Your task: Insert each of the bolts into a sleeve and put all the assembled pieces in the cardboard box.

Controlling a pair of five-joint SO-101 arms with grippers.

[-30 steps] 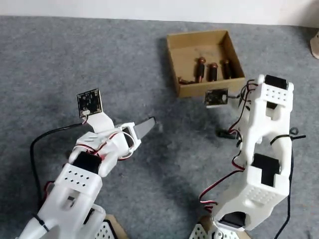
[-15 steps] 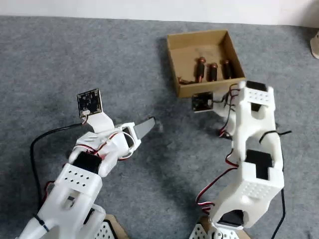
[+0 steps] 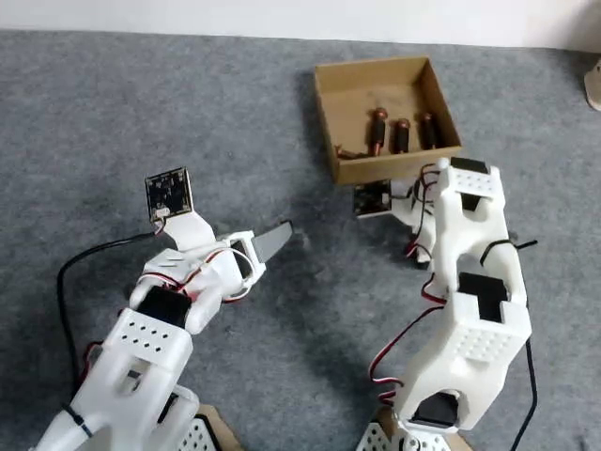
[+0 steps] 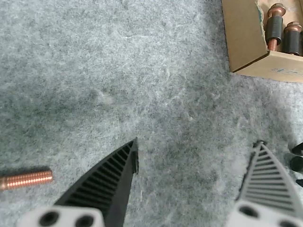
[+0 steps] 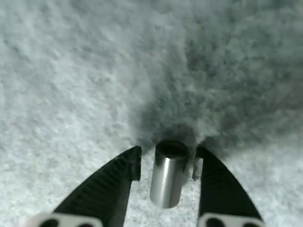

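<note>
A silver sleeve (image 5: 169, 177) sits between the fingers of my right gripper (image 5: 168, 150), which is closing on it at the grey carpet. In the high view the right arm (image 3: 465, 244) stands just in front of the cardboard box (image 3: 329, 103), with its gripper hidden beneath it. My left gripper (image 4: 197, 142) is open over bare carpet, left of the box (image 4: 244, 45), and in the high view its dark finger (image 3: 274, 239) shows. A loose copper bolt (image 4: 26, 180) lies on the carpet beside one left finger. Assembled bolt-and-sleeve pieces (image 3: 401, 134) lie in the box.
The table is covered in grey carpet (image 3: 188, 103), with open room to the left of the box and between the arms. A pale object (image 3: 593, 85) pokes in at the right edge. A small copper part (image 3: 349, 151) lies in the box's front corner.
The right arm has swung left and nearer to the box's front wall. The left arm has stayed still.
</note>
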